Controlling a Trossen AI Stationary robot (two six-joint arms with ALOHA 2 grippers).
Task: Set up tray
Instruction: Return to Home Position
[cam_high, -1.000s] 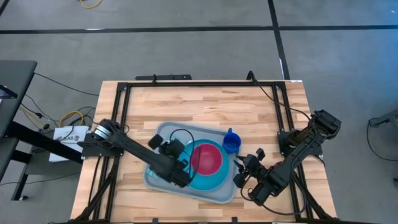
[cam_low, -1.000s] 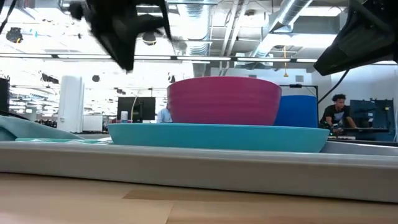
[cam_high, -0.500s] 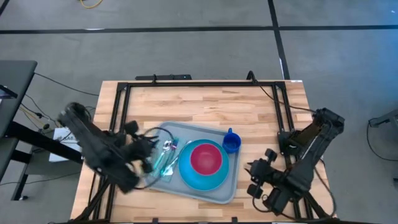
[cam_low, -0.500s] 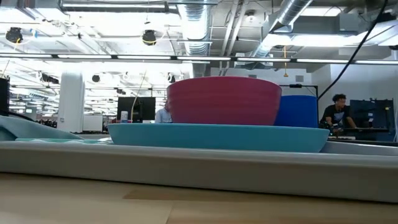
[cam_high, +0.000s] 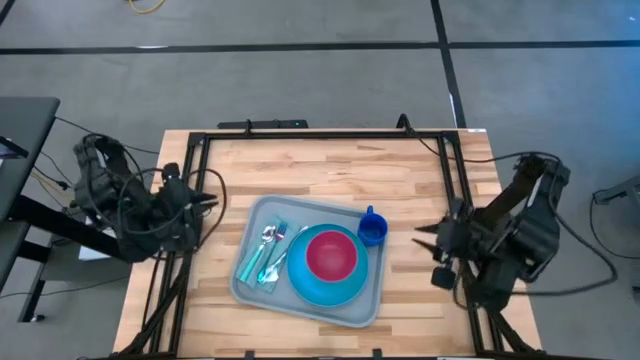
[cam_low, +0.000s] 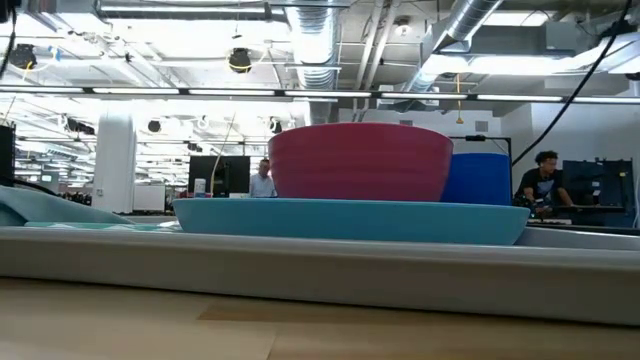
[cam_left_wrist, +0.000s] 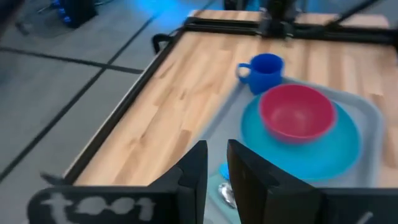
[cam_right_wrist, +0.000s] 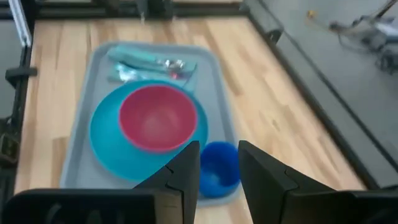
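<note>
A brown wooden surface (cam_low: 300, 325) lies nearest. Just past it, the low grey rim of the tray (cam_low: 300, 262) runs all the way from left to right. A flat teal plate (cam_low: 350, 220) sits on the tray. A big pink bowl (cam_low: 360, 162) stands on the plate. A blue cup (cam_low: 482, 178) peeks out from behind the bowl on its right side. At the far left lies a soft light-teal napkin (cam_low: 40, 208). Far back in the room on the right, a person (cam_low: 542, 180) sits at a desk. Silver pipes (cam_low: 470, 30) run along the ceiling.

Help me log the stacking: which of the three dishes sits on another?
The pink bowl, resting on the teal plate; the blue mug stands alone.
</note>
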